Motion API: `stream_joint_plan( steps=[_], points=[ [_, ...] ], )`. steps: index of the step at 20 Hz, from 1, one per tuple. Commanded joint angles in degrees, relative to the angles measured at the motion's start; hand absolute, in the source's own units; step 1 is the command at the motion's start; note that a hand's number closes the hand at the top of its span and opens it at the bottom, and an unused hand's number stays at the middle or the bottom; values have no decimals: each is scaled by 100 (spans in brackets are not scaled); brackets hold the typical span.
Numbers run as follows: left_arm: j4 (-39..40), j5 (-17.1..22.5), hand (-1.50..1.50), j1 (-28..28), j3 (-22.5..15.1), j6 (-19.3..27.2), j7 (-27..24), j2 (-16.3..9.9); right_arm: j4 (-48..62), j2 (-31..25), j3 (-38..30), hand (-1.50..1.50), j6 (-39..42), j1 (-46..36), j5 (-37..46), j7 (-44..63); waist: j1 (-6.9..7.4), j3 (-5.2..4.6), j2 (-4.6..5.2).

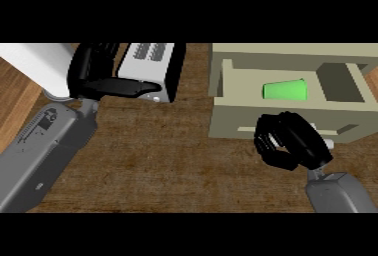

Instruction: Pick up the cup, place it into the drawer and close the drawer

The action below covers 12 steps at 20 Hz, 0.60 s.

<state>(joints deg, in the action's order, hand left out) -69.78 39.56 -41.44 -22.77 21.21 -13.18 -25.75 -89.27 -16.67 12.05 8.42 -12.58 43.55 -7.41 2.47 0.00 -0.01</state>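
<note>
Cup [286,90] inside open drawer [229,80], right hand [291,141] at drawer front

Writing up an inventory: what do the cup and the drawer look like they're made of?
The cup looks like plastic: flat, uniform bright green, no gloss. The drawer looks like painted wood or board: matte beige, thick square-edged walls. Neither look is conclusive.
</note>
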Motion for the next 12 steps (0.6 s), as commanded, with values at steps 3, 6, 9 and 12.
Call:
stream_joint_plan(
  steps=[3, 6, 9, 12],
  points=[
    [-763, 106, -150, 902, 314, -345, 5, -486, 1960, 129, 100, 150, -788, -888, 866, -530, -13, 4, 15],
    [-556, 70, -150, 1028, 524, -581, -148, -541, 3273, 644, -69, 150, -1267, -1645, 938, -644, -26, 5, 47],
    [-1238, -40, -150, 1504, 439, -316, -5, -524, 4300, 478, -465, 150, -1371, -2202, 795, -1145, 21, 9, 36],
    [-1049, 64, -150, 1469, 694, -813, -70, -716, 5340, 423, -763, 150, -1581, -2712, 717, -1576, 46, 10, 75]
  ],
)
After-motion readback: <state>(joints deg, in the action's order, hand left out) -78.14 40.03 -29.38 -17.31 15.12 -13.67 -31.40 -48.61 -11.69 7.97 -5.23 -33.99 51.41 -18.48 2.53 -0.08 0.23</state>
